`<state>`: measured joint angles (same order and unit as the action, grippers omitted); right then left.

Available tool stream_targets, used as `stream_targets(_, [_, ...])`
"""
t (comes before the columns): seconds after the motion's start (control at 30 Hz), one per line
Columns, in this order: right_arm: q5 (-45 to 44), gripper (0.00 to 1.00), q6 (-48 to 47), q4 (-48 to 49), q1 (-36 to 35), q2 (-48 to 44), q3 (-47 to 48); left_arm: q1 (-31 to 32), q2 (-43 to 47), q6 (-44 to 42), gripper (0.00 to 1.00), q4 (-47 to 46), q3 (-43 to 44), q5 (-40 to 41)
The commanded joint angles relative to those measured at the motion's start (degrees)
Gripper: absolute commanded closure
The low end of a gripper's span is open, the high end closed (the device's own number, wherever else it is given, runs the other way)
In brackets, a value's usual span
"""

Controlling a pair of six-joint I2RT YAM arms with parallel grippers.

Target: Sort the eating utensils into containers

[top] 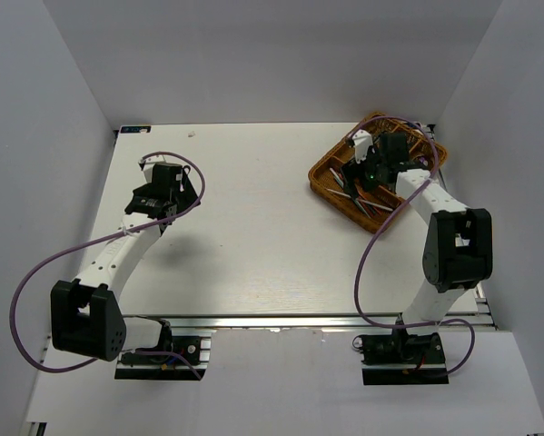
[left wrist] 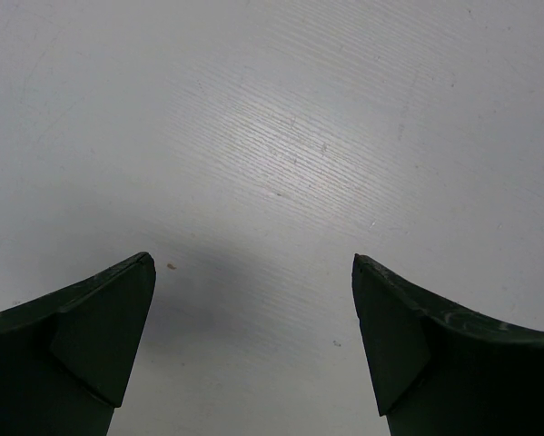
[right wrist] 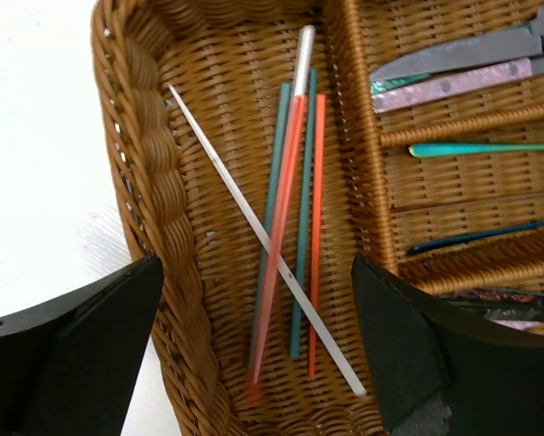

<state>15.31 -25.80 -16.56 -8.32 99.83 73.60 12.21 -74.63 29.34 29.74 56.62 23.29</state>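
No text, label, brand, number or sign can be read on anything.

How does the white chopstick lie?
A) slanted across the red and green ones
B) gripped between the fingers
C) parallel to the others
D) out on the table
A: the white chopstick crosses the red and green ones at a slant, inside the tray.

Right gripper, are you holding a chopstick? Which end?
Nothing is held. The right gripper is open above the chopsticks in the wicker tray; the left gripper is open too.
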Motion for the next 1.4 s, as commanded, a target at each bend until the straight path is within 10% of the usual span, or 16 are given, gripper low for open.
stream_targets(0.0, [-2.82,0.11,1.27,0.73,0.23,-3.14,2.51,0.36,1.68,-0.25,0.02,-0.73,0.24,0.35])
stream_targets(0.4, [-12.9,0.11,35.81,3.2,0.14,-27.56,-6.79,0.45,4.23,2.03,0.02,3.84,4.55,7.99])
stream_targets(0.8, [-20.85,0.11,35.21,-3.99,-3.55,-54.99,-21.83,0.45,12.75,2.3,0.02,5.77,1.39,11.6])
stream_targets(1.37, [-30.15,0.11,32.92,-16.75,-5.04,-63.79,-26.05,0.45,28.57,-7.54,0.02,6.83,-2.21,10.11])
